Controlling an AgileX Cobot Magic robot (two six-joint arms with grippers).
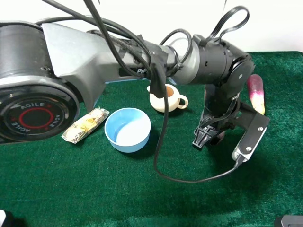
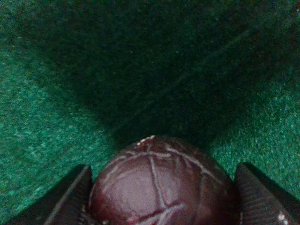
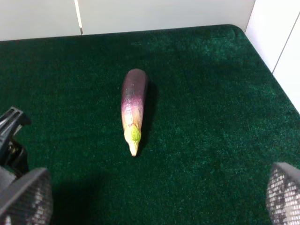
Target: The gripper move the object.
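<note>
The object is a small round dark maroon fruit with pale streaks (image 2: 159, 187). In the left wrist view it sits between the two black fingers (image 2: 70, 199), which touch it on both sides. My left gripper (image 1: 207, 136) has reached across to the right half of the green cloth and hangs low over it. Its body mostly hides the fruit in the high view. I cannot tell whether the fruit rests on the cloth or is lifted. My right gripper (image 3: 159, 206) is open and empty, with its fingertips far apart. It is out of the high view.
A purple-and-white eggplant (image 1: 256, 92) lies at the far right and also shows in the right wrist view (image 3: 132, 107). A cream teapot (image 1: 164, 98), a blue bowl (image 1: 128, 129) and a wrapped snack (image 1: 85, 125) stand to the left. A black cable (image 1: 163, 142) droops over the cloth.
</note>
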